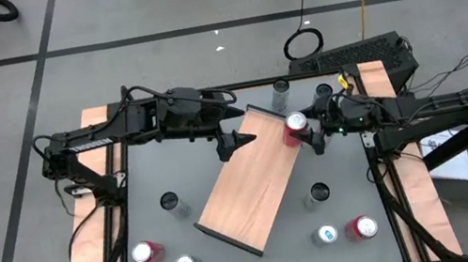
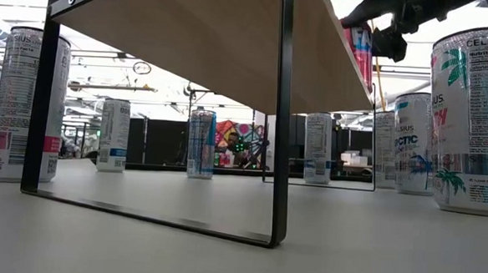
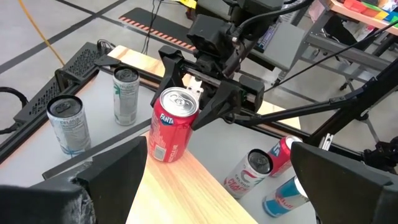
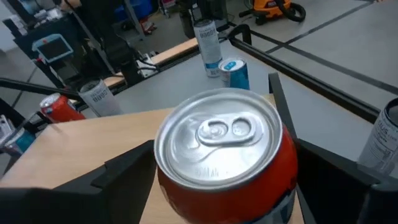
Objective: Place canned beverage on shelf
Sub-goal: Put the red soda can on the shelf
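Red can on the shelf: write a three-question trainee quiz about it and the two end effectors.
1. True or false: the red can stands upright on the shelf.
2. Which end effector has its fingers on either side of the red can? A) left end effector B) right end effector
3. Fill in: on the shelf, the red can stands near a ___ at the far end.

Key:
1. True.
2. B; its fingers stand apart around the can. The left end effector is open over the shelf, holding nothing.
3. Corner.
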Robot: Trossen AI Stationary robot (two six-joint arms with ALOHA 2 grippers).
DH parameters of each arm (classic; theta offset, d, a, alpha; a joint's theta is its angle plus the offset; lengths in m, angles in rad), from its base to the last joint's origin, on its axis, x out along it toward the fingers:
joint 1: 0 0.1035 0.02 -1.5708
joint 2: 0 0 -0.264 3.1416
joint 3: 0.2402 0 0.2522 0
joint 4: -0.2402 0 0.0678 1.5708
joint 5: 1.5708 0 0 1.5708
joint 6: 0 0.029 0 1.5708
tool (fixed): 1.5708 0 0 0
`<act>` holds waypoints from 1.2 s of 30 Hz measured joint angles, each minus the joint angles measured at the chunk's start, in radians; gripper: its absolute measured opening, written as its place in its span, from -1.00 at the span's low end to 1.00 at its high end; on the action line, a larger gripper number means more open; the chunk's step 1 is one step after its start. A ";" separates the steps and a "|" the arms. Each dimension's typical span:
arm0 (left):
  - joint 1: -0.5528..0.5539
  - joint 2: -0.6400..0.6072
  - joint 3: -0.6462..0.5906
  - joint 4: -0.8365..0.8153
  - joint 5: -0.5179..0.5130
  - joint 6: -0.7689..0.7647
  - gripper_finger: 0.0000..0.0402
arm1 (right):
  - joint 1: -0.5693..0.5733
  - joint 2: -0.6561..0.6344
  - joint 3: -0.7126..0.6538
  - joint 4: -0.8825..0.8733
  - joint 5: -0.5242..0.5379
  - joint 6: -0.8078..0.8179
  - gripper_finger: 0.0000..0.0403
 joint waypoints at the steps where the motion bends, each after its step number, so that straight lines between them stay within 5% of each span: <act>1: 0.000 0.000 0.000 0.000 0.000 -0.001 0.98 | 0.000 0.000 0.004 0.001 0.000 0.000 0.67; 9: 0.000 0.000 0.000 0.000 0.000 -0.001 0.98 | 0.000 0.000 0.108 -0.051 0.061 -0.039 0.67; 19: -0.002 0.000 0.000 0.000 -0.004 -0.003 0.98 | 0.009 -0.001 0.267 -0.493 0.068 0.043 0.57; 36: -0.008 0.000 0.000 0.000 -0.017 -0.003 0.98 | 0.022 0.078 0.224 -0.572 -0.035 0.180 -0.51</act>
